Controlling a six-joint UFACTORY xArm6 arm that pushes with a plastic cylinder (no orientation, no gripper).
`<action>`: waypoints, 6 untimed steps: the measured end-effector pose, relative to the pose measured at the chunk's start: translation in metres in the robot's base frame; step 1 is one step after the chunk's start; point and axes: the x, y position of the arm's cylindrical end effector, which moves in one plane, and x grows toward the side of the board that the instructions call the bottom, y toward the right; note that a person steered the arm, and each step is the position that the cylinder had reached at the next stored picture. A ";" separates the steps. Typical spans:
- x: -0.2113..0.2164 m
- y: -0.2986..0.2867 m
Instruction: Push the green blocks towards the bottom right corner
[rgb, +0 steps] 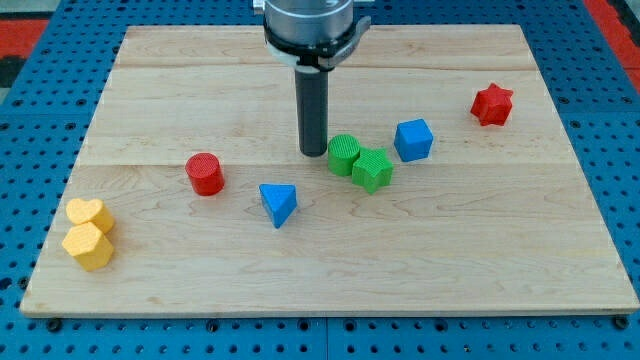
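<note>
Two green blocks lie near the board's middle: a green cylinder (343, 154) and, touching it on its lower right, a green star-like block (372, 168). My tip (313, 151) rests on the board just to the left of the green cylinder, very close to it or touching it. The dark rod rises from the tip to the arm's head at the view's top.
A blue cube (413, 139) sits right of the green blocks. A red star (492, 104) is at the upper right. A red cylinder (205, 173) and a blue triangle (279, 203) lie left of centre. Two yellow blocks (88, 232) sit at the lower left. The wooden board (330, 280) has blue pegboard around it.
</note>
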 end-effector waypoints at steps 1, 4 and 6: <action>0.025 0.035; 0.095 0.119; 0.106 0.162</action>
